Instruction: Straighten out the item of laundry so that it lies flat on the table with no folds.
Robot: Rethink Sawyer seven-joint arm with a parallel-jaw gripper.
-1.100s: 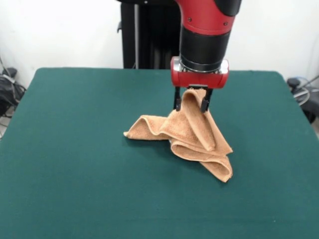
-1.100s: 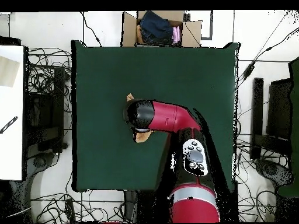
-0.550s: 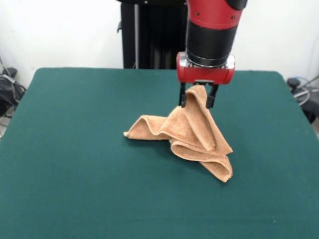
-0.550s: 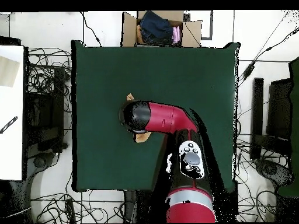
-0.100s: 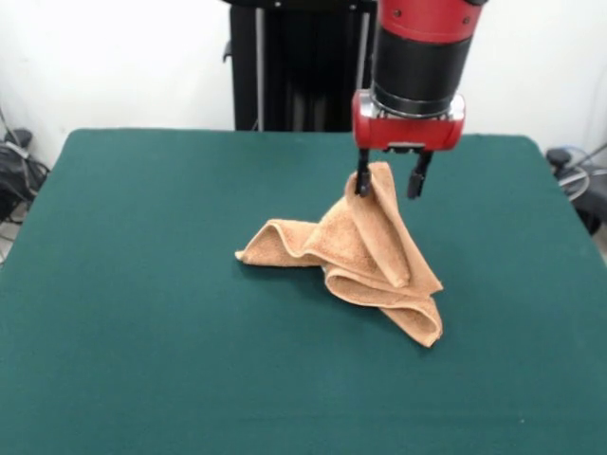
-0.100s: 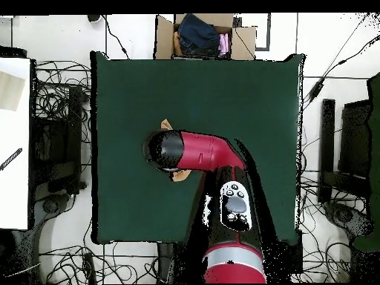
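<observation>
While the towel (image 5: 356, 256) sits bunched on the table (image 5: 142, 284), its raised peak is seen just under the open end effector (image 5: 389, 180), toward its left finger.

Worktop (image 6: 252, 104): green, rectangular.
Arm (image 6: 204, 152): red, covering most of towel.
Towel (image 6: 180, 175): tan corners visible beside arm.

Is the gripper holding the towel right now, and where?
Nothing is held: the gripper is open at the towel's raised peak, one finger touching it.
</observation>
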